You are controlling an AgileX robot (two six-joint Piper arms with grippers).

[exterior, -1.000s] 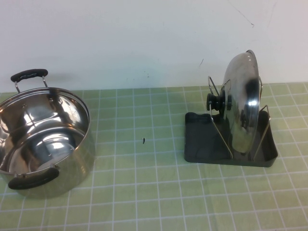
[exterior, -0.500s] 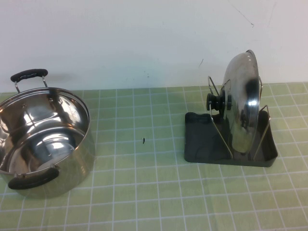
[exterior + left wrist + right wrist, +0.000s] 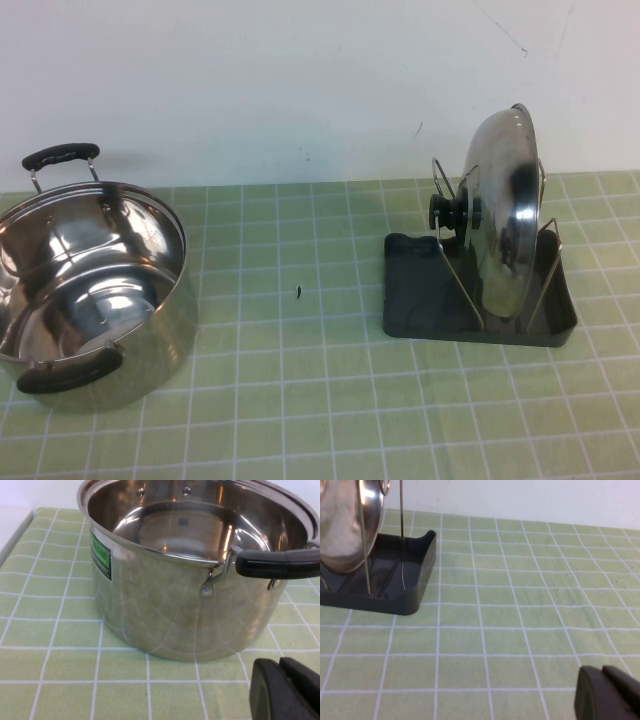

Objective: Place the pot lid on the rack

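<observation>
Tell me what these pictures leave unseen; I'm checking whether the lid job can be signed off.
- Left end effector: only a dark corner beside the pot shows in its wrist view; the edge cuts it off.
- Right end effector: likewise cut off, near the rack.
- Both arms: outside the high view.
- Pot lid: its lower rim's seat in the rack is hidden by the lid itself.

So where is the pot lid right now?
In the high view the pot lid stands on edge in the rack on the table's right side, far from the pot at the left. Neither gripper touches it.
</observation>
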